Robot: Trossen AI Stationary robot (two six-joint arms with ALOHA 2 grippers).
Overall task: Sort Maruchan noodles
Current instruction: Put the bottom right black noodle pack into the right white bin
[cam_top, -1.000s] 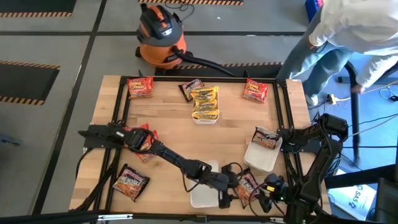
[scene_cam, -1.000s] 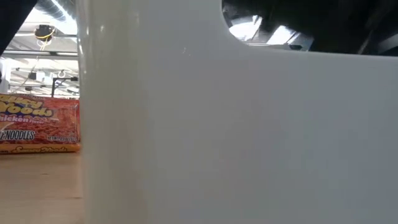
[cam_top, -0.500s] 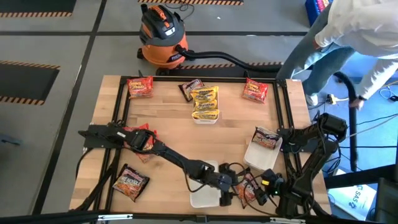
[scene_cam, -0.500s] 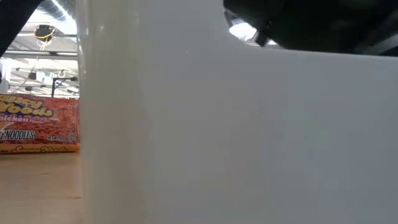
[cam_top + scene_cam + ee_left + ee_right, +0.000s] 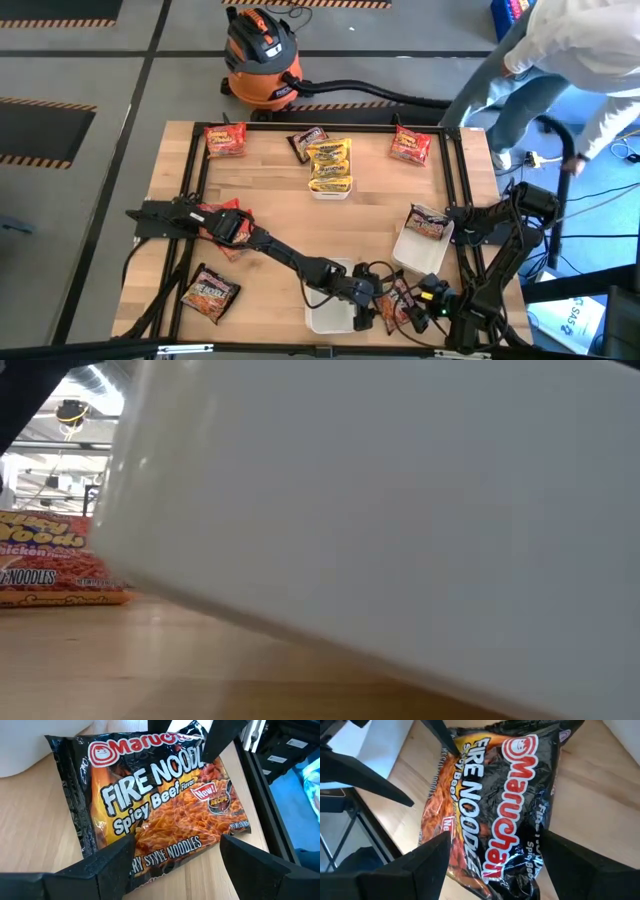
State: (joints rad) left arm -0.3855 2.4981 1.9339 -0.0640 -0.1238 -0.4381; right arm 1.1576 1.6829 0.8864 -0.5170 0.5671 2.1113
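Currently: black crinkly plastic Maruchan Fire Noodle packet (image 5: pixel 160 805), flat on wooden bench (image 5: pixel 270 200) near front edge, right of centre, beside white rectangular tray (image 5: pixel 328 312).
Left hand (image 5: pixel 366 312): fingers wide, straddling packet, nothing held.
Right hand (image 5: pixel 412 310): fingers wide, over same packet from opposite side, nothing held.
Risk: both hands converge on one packet; collision or tug likely.
Risk: tray appears tipped in low view; nudge from left arm could shove it further.
Risk: slick film may slip from pinch.
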